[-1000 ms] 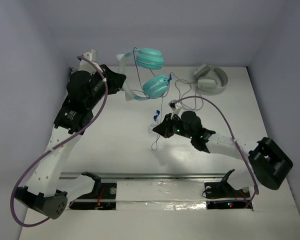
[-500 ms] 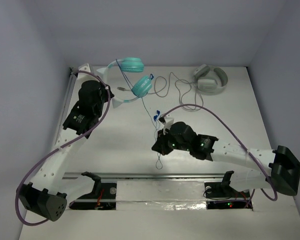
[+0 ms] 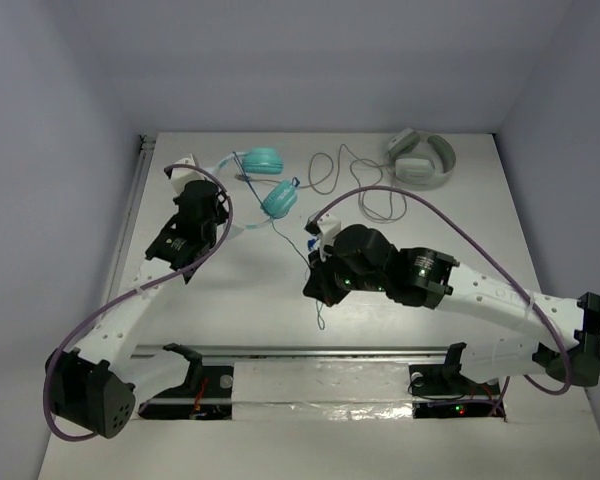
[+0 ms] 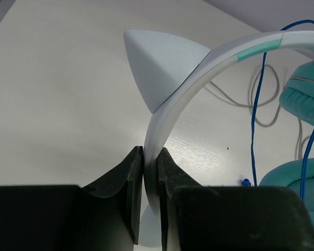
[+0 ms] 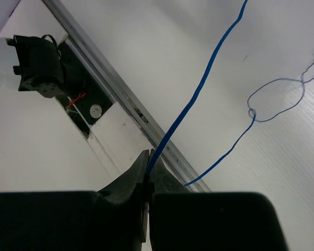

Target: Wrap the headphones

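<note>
we see the headphones point(image 3: 267, 181) over the far left part of the table point(image 3: 230, 300), just beyond the left arm's wrist; they have two round teal ear cups point(image 4: 303, 94), a pale headband point(image 4: 199, 68) with a short teal stripe near one cup, and a white cat-ear point point(image 4: 162, 68) standing up from the band; a second white point shows partly below the fingers; whether the cups rest on the table we cannot tell.

the left gripper point(image 4: 150, 157) is clenched on the headband, its two dark jaws pressing the thin band edge-on just below the cat-ear point.

a thin blue cable point(image 5: 199, 89) hangs past the ear cups and runs toward the middle of the table; the right gripper point(image 5: 148, 162) pinches it tight between closed jaws, and the line rises taut from there; the loose tail lies looped on the table beside a metal rail point(image 5: 94, 57).

well apart, at the far right, lie grey-white headphones point(image 3: 420, 160) with a grey cable point(image 3: 365, 185) curled near them.
</note>
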Robot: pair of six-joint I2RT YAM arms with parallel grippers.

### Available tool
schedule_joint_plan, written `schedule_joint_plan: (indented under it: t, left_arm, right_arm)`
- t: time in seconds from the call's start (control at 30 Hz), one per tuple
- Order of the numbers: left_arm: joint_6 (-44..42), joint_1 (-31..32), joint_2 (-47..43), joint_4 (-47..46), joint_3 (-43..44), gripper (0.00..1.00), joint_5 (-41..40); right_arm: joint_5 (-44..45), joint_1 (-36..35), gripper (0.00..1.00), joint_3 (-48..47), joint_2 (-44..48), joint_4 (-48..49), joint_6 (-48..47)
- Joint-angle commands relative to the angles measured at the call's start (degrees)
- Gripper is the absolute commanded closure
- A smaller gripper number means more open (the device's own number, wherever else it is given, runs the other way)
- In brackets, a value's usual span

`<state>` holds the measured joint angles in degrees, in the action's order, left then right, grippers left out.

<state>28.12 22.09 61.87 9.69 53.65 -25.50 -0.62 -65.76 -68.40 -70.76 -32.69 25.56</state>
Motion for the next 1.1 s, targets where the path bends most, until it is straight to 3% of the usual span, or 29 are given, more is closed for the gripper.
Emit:
schedule_joint_plan:
  t: [0.0, 0.3, 0.6, 0.83, 1.07]
  left_arm:
    - [2.02, 1.29, -1.13, -5.65, -0.91, 1.00, 0.27]
    - [5.63, 8.05, -2.10, -3.63, -10.84, 1.00, 3.96]
    - [2.65, 12.98, -2.89, -2.84, -14.45, 1.00, 12.30]
    - [-2.19, 13.60, -4.47, 6.11, -8.32, 1.00, 14.17]
    - [-8.34, 14.74, -3.34, 15.16, -1.27, 1.00, 16.54]
  right_arm:
    - [4.66, -0.60, 1.00, -7.08, -0.17, -8.26, -4.46]
    - [13.88, -0.60, 1.00, -19.38, -6.83, -11.17, -12.99]
    - [25.14, -0.08, 1.00, -22.30, -12.29, -6.69, -19.32]
    - [28.48, 1.24, 1.00, -21.42, -15.54, -6.77, -22.48]
    - [30.07, 2.39, 1.00, -21.95, -14.41, -14.04, -23.89]
